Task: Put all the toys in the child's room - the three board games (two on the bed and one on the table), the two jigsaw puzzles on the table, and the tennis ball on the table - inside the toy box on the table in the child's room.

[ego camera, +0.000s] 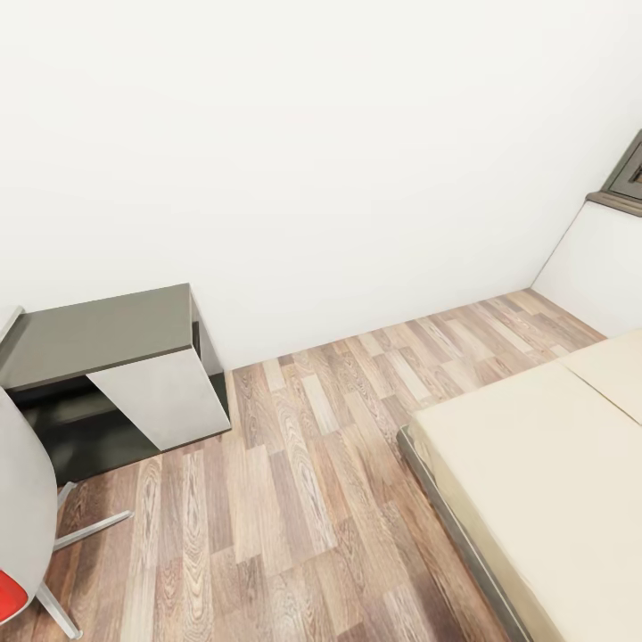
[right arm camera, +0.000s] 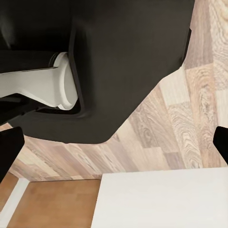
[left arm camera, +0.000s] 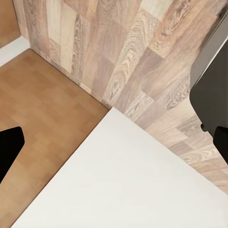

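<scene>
- White walls (ego camera: 339,160) and a wood-plank floor (ego camera: 294,481) make up most of what my head camera sees; it is a corner of the child's room.
- At the far right edge, high up, I see a slice of a dark-framed window (ego camera: 629,174) above a brown ledge.
- On the right, the bed (ego camera: 544,481) reaches in from the lower corner, with a plain beige mattress on a dark grey frame. I see nothing lying on the part that shows.
- On the left, against the wall, stands a low dark unit (ego camera: 98,334) with a flat dark top and a light grey panel (ego camera: 165,397) on its front.
- At the lower left edge I see a pale chair (ego camera: 22,499) with a red patch and thin metal legs on the floor.
- My left wrist camera looks down on plank floor, a patch of orange-brown wood floor (left arm camera: 42,118) and a large white surface (left arm camera: 133,180); I cannot tell what that surface is.
- The left gripper (left arm camera: 114,147) shows as two dark fingertips at opposite edges of that view, spread wide, nothing between them.
- My right wrist camera shows a black part of the robot's own body (right arm camera: 123,57) with a white cylinder, over plank floor and another white surface.
- The right gripper (right arm camera: 114,147) is likewise spread wide and empty.
- Of the task's things, I make out the bed alone.
</scene>
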Robot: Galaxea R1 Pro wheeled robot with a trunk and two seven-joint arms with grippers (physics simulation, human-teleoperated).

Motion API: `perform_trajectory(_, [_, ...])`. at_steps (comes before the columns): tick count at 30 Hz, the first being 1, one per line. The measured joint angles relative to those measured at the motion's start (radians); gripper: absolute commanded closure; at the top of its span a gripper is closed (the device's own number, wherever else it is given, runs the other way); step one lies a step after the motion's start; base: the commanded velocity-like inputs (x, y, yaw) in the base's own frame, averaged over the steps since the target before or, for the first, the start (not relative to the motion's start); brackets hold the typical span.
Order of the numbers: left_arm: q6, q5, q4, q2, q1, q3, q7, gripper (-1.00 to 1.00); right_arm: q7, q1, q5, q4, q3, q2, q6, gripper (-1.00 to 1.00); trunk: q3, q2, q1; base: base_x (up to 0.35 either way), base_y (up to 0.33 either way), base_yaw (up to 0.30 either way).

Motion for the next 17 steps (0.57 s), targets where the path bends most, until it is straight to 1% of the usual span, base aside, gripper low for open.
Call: perform_trajectory(17, [0.0, 0.0, 0.0, 0.0, 0.0, 0.0, 0.0, -1.0, 0.0, 0.0, -0.001, -0.001, 0.0, 0.001, 0.0, -1.0, 0.0, 0.0, 0.0, 0.0, 0.0, 0.0])
